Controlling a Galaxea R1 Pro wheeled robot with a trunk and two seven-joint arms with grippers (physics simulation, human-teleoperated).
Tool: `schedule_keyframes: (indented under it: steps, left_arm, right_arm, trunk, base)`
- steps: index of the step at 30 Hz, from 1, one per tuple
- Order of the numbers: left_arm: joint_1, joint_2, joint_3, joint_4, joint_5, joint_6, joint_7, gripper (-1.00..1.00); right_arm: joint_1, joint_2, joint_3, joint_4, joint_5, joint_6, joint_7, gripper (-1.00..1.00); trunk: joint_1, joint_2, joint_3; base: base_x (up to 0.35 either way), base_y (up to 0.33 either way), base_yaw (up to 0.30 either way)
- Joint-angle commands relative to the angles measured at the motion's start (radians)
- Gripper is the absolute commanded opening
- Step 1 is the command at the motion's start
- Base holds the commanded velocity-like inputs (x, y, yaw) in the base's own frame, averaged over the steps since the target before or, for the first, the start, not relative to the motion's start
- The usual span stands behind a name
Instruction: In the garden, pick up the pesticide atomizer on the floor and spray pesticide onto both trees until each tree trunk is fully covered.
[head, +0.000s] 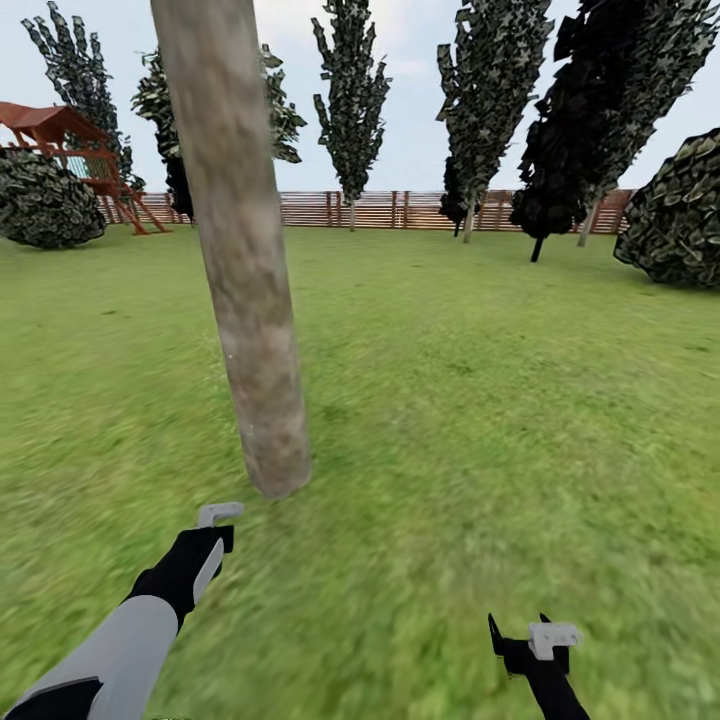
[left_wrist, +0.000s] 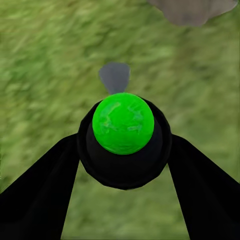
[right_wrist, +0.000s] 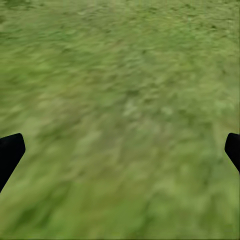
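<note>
Pesticide atomizer (left_wrist: 123, 131) pinched in my left end effector (left_wrist: 123, 150), near the tree trunk (head: 245, 280).
My right end effector (right_wrist: 120, 150) hangs spread over grass (right_wrist: 125, 90); fence (head: 400, 209) well beyond.

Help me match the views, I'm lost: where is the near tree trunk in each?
Head view: tree trunk, left of centre, leaning.
Left wrist view: its grey base at the frame edge.
Right wrist view: grass ahead.
Shared landmark: the grass.
</note>
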Motion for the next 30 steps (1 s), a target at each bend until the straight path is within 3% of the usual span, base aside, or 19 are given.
schedule_keyframes:
  steps: [1, 11, 18, 23, 30]
  left_arm:
    - [0.0, 0.0, 0.0, 0.0, 0.0, 0.0, -0.001, -1.0]
    - [0.0, 0.0, 0.0, -0.002, 0.0, 0.0, -0.001, -1.0]
    - [-0.001, -0.001, -0.004, -0.009, 0.0, 0.002, -0.014, -1.0]
    - [-0.016, -0.002, -0.067, -0.014, 0.001, 0.016, -0.02, -1.0]
    - [-0.109, -0.047, -0.079, -0.012, 0.002, 0.105, -0.024, -1.0]
  right_arm:
    - [0.0, 0.0, 0.0, 0.0, 0.0, 0.0, 0.0, 1.0]
    - [0.0, 0.0, 0.0, 0.0, 0.0, 0.0, 0.0, 1.0]
    - [0.0, 0.0, 0.0, -0.001, 0.0, 0.0, 0.0, 1.0]
    - [0.0, -0.001, 0.0, -0.001, 0.0, 0.0, 0.0, 1.0]
    - [0.0, -0.002, 0.0, -0.002, 0.0, 0.0, -0.001, 1.0]
  trunk:
    - [0.0, 0.0, 0.0]
    - [0.0, 0.0, 0.0]
    - [0.0, 0.0, 0.0]
    - [0.0, 0.0, 0.0]
    - [0.0, 0.0, 0.0]
  base:
    - [0.121, -0.273, 0.278]
    - [0.107, -0.273, 0.267]
    - [0.035, -0.114, 0.04]
    - [0.001, -0.002, -0.22]
    - [0.0, 0.0, -0.025]
